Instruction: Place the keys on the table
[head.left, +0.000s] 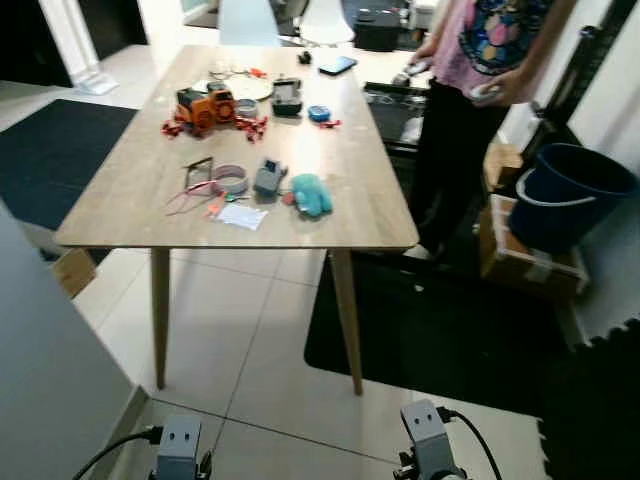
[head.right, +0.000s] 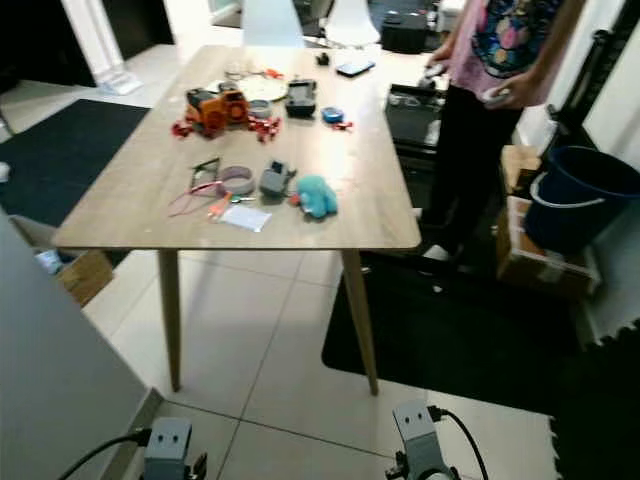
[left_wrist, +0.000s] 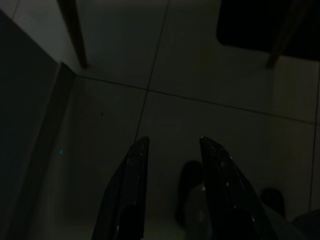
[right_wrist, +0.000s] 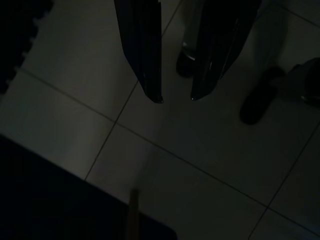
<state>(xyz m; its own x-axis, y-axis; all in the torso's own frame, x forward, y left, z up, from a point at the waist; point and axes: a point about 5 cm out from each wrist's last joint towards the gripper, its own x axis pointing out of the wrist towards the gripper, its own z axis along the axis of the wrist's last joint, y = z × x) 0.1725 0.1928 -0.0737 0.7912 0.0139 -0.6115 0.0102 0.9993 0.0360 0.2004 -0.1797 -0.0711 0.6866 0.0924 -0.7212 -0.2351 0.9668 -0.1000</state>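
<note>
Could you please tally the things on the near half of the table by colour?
Teal: 1, a soft toy
Grey: 2, a small grey block and a tape roll
White: 1, a flat packet
Total: 4, plus a dark item with a pink cord and some small red and orange pieces, all lying on the table

Head views: evenly lit, daylight strongest at the far end, where the white floor washes out. The table top carries a soft sheen; slight softness overall, detail on small objects smeared. The dark mat loses texture in shadow. Wrist views: very dim (arms low, in shade), grainy; black fingers catch faint highlights, floor tile lines barely legible.
</note>
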